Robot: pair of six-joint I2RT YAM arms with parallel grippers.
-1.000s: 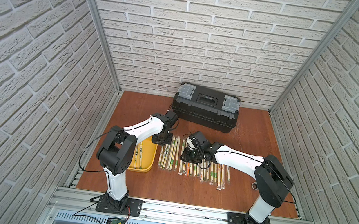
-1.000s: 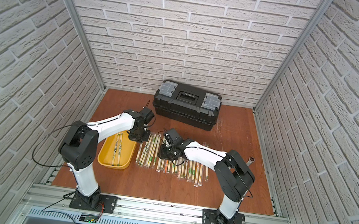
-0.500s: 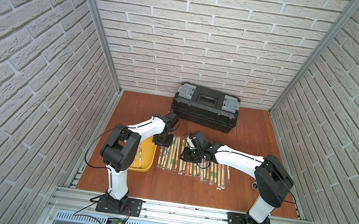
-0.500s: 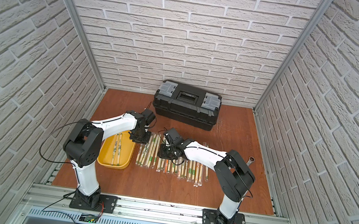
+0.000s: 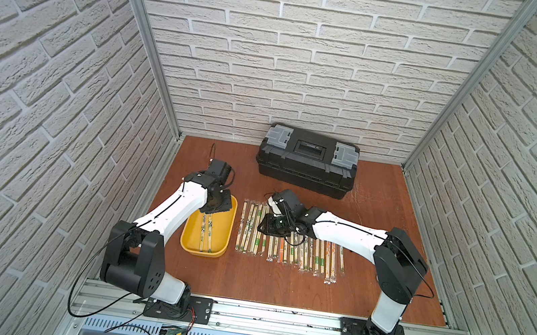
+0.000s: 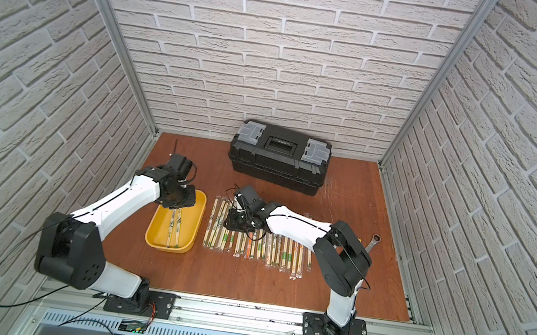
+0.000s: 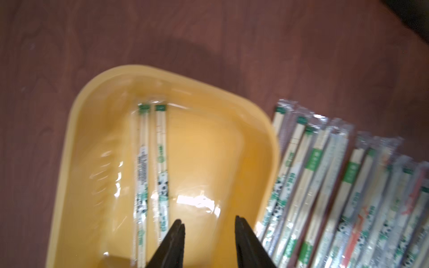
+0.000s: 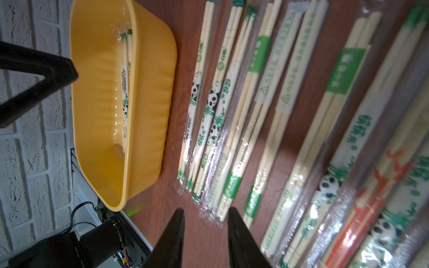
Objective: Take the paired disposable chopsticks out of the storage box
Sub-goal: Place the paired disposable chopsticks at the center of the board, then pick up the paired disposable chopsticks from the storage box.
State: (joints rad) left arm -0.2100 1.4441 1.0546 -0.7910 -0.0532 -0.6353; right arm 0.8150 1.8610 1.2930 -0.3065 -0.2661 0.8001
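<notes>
Risk: left gripper [image 7: 209,221], fingers spread and empty over tray [image 7: 151,69], may pinch both pairs [image 7: 151,162] at once, they lie side by side; right gripper [image 8: 206,210] also spread, empty

In a top view, the yellow storage box [image 6: 166,248] sits left of centre on the reddish-brown surface [image 6: 245,278]. Two paired disposable chopsticks [image 6: 175,224] lie lengthwise inside it. The left tool [image 6: 181,201] hangs over the box's far end. Just right of the box, a row of sleeved pairs [image 6: 270,248] lies side by side, and the right tool [image 6: 237,222] is over its far left part. A black toolbox [image 6: 278,162] stands by the far wall. A wrench [image 6: 373,242] lies at the right, partly hidden by the right arm [image 6: 294,226].
</notes>
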